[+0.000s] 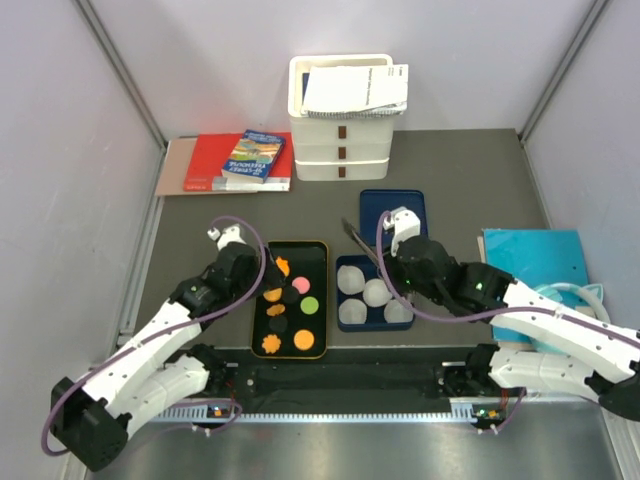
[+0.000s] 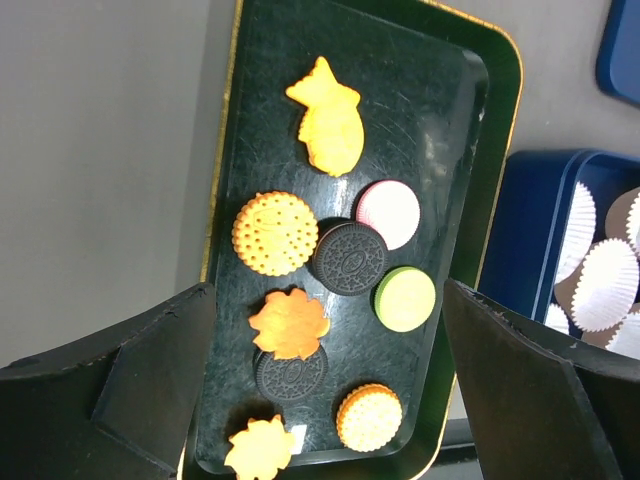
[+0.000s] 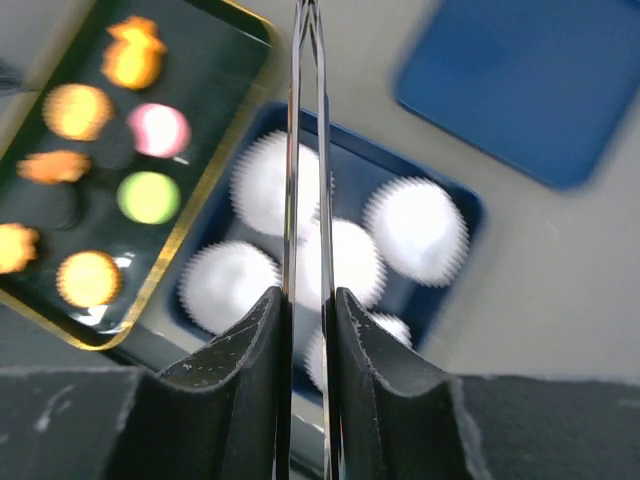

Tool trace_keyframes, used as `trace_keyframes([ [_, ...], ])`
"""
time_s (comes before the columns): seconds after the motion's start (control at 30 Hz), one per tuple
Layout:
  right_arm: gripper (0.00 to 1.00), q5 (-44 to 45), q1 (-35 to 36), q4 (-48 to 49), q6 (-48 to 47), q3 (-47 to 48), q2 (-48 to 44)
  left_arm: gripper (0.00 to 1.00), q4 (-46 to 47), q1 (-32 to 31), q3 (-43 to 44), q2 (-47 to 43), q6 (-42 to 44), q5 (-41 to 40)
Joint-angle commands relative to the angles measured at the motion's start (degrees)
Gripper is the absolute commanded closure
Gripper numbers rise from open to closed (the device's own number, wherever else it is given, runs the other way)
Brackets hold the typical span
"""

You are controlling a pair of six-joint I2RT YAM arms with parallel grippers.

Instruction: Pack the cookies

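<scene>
Cookies (image 2: 350, 258) lie on the tray (image 2: 430, 120); tweezers (image 3: 305, 150) sit in the right gripper (image 3: 308, 295).
Only the left wrist view shows the cookies sharply: nine lying flat, strung along the black tray below the left gripper (image 2: 328, 290), whose jaws stand wide around nothing. The top view shows the tray's long axis running away from the arm bases, just beside a blue box (image 1: 345, 268) of paper cups (image 1: 375, 292). The right wrist view is blurred, yet its fingers seem clamped on the thin tweezers, which point out over the cups.
</scene>
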Motion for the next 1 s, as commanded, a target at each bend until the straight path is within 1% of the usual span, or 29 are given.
trace_keyframes([
  [0.0, 1.00, -6.9, 2.2, 11.7, -5.8, -1.1, -2.6, 0.01, -1.9, -0.3, 0.0, -2.5, -1.1, -3.0],
  [0.1, 1.00, -12.4, 2.3, 7.0, -9.6, 3.0, 1.7, 0.01, -3.5, -0.3, 0.4, -3.0, -1.6, -4.0],
  [0.23, 1.00, -16.2, 2.6, 6.9, -11.3, 3.3, 3.7, 0.01, -4.5, -0.3, 0.9, -3.3, -2.9, -4.5],
  [0.3, 1.00, -17.8, 3.2, 5.2, -11.8, 4.5, 6.8, 0.01, -5.4, -0.3, 1.5, -3.4, -3.6, -5.4],
  [0.37, 1.00, -17.7, 5.3, 5.6, -11.9, 4.7, 8.4, 0.01, -6.0, -0.3, 2.1, -3.6, -4.0, -6.7],
  [0.47, 0.91, -17.6, 8.5, 6.2, -11.5, 5.3, 10.5, 0.01, -7.1, -0.3, 3.2, -3.7, -4.4, -7.6],
  [0.53, 0.86, -17.3, 9.6, 5.6, -11.5, 5.7, 12.2, 0.01, -7.4, -0.3, 3.6, -3.7, -4.4, -8.2],
  [0.57, 0.81, -16.9, 10.9, 5.4, -11.5, 6.2, 12.5, 0.01, -7.7, -0.3, 3.7, -3.8, -4.4, -8.3],
  [0.67, 0.76, -16.1, 12.3, 5.3, -11.5, 6.6, 13.5, 0.01, -8.1, -0.3, 3.5, -4.1, -4.2, -8.7],
  [0.83, 0.69, -16.0, 13.0, 5.0, -11.3, 7.2, 14.6, 0.02, -7.8, -0.3, 2.7, -4.6, -4.4, -8.6],
  [0.87, 0.65, -16.0, 13.1, 4.8, -11.3, 7.4, 15.3, 0.01, -7.7, -0.3, 2.7, -4.5, -4.5, -8.5],
  [0.93, 0.62, -15.7, 13.2, 4.3, -11.4, 7.6, 16.0, 0.02, -7.6, -0.3, 2.6, -4.5, -4.6, -8.3],
  [0.97, 0.59, -15.0, 13.2, 3.9, -11.4, 7.7, 16.7, 0.01, -7.5, -0.3, 2.6, -4.3, -4.6, -8.2],
])
